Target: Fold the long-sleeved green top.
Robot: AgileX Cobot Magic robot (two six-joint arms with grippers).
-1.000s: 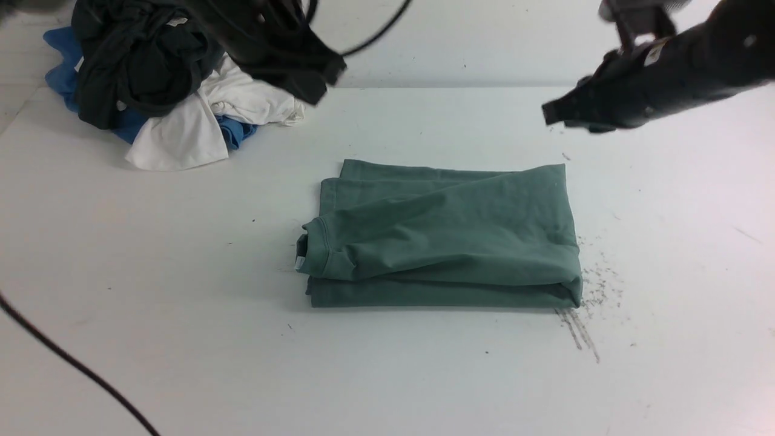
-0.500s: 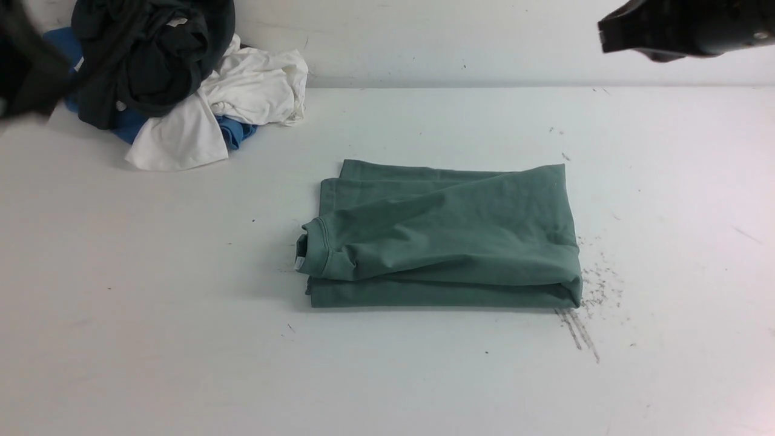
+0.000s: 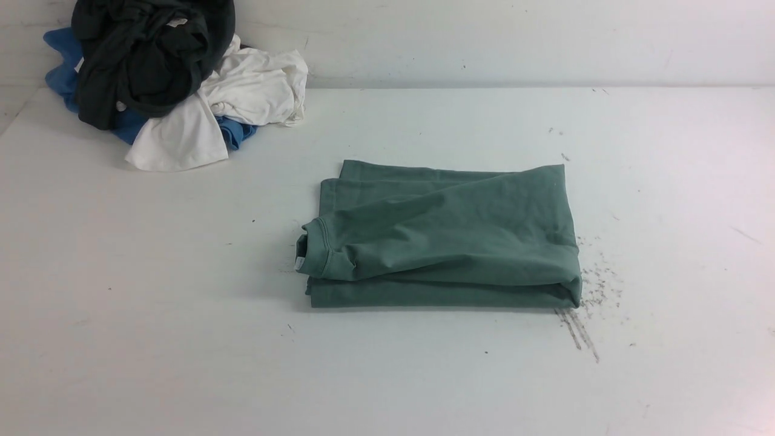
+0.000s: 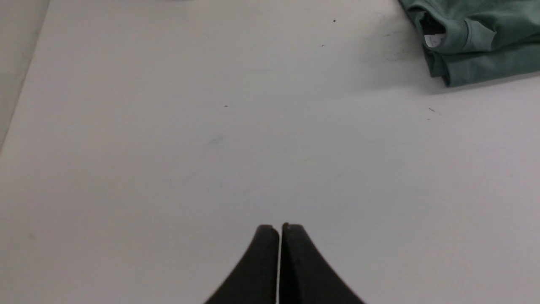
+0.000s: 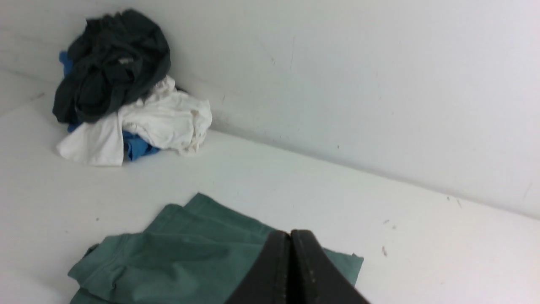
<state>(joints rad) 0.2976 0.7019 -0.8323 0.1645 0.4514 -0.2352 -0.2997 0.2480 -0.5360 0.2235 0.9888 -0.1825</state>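
The green long-sleeved top (image 3: 445, 236) lies folded into a compact rectangle at the middle of the white table, its ribbed neck and white label at the left end. Neither arm shows in the front view. In the left wrist view my left gripper (image 4: 278, 228) is shut and empty above bare table, well away from the top's neck corner (image 4: 464, 38). In the right wrist view my right gripper (image 5: 291, 234) is shut and empty, raised high, short of the green top (image 5: 190, 253).
A heap of clothes sits at the table's far left corner against the wall: a blackish-green garment (image 3: 145, 54) on top, white (image 3: 242, 91) and blue (image 3: 60, 72) ones under it. Dark scuff marks (image 3: 581, 327) lie beside the top's near right corner.
Both arms have drawn back out of the front view: the left arm went off to the left, the right arm up and to the right. The green top has not moved.
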